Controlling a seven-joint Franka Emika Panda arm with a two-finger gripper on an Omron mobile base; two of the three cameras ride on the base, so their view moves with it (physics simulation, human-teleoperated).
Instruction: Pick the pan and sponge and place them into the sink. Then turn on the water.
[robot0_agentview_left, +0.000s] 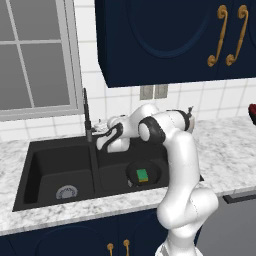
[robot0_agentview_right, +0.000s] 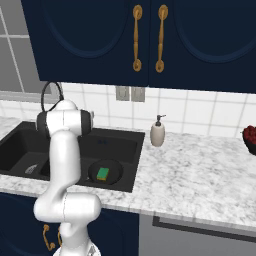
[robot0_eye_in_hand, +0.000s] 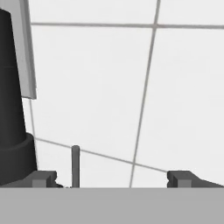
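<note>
Black double-basin sink (robot0_agentview_left: 35, 150) holding the pan (robot0_agentview_left: 156, 170) and sponge (robot0_agentview_left: 143, 175), with the arm reaching to the faucet (robot0_agentview_left: 86, 117).
Pan lies in the sink's right basin, the green sponge resting inside it; gripper (robot0_eye_in_hand: 113, 178) sits at the faucet base behind the sink, its jaws spread wide and empty, a thin grey lever (robot0_eye_in_hand: 75, 165) standing between them before the white tiled wall (robot0_eye_in_hand: 109, 87).

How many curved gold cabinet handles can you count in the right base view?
4. Two curved gold cabinet handles hang side by side on the dark blue upper cabinet doors; two sit on the lower cabinet doors beside the white arm.
</note>
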